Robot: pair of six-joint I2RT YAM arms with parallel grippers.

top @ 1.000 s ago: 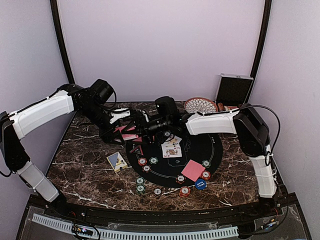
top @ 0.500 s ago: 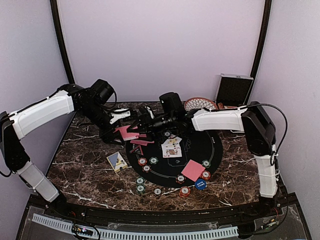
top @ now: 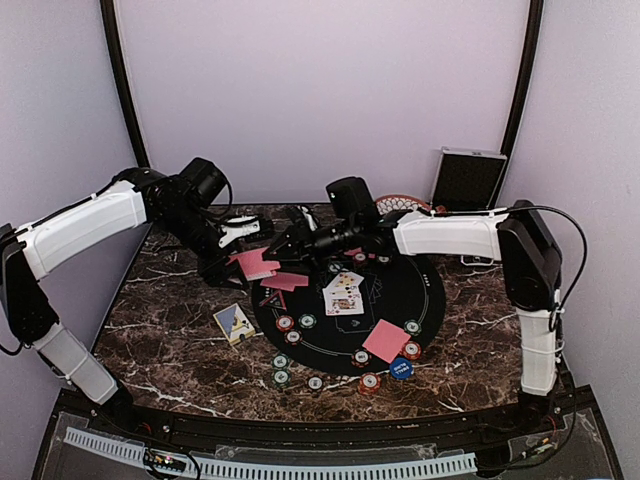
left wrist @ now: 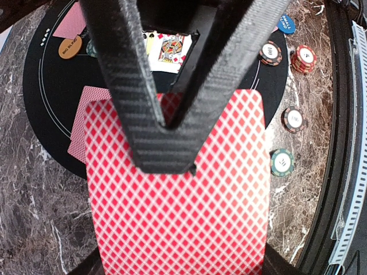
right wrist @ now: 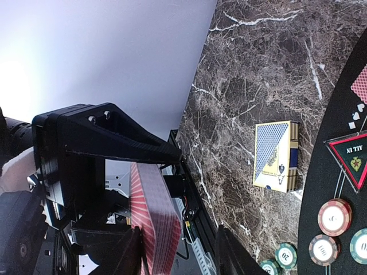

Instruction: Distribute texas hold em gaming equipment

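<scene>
My left gripper (left wrist: 166,146) is shut on a deck of red-backed playing cards (left wrist: 178,195), held above the table's left side (top: 255,263). My right gripper (right wrist: 180,258) is open at the deck's edge (right wrist: 155,223). The deck sits close to one of its fingers (right wrist: 135,252), with a gap to the other. Single red-backed cards (top: 285,281) (top: 385,340) and face-up cards (top: 343,293) lie on the black round mat (top: 425,295). Red, green and white chips (top: 285,323) (top: 369,382) ring the mat's near half. A blue button (top: 401,368) lies near the front, and the left wrist view shows an orange one (left wrist: 70,47).
A blue-and-yellow card box (top: 234,322) lies on the marble left of the mat. The patterned bowl (top: 405,203) is partly behind the right arm at the back. The silver case (top: 467,178) stands open against the back right wall. Both grippers meet above the mat's far left.
The right arm has shifted right and back while its jaws narrowed. The left arm and deck have stayed put. A single red-backed card now shows at the mat's left edge.
</scene>
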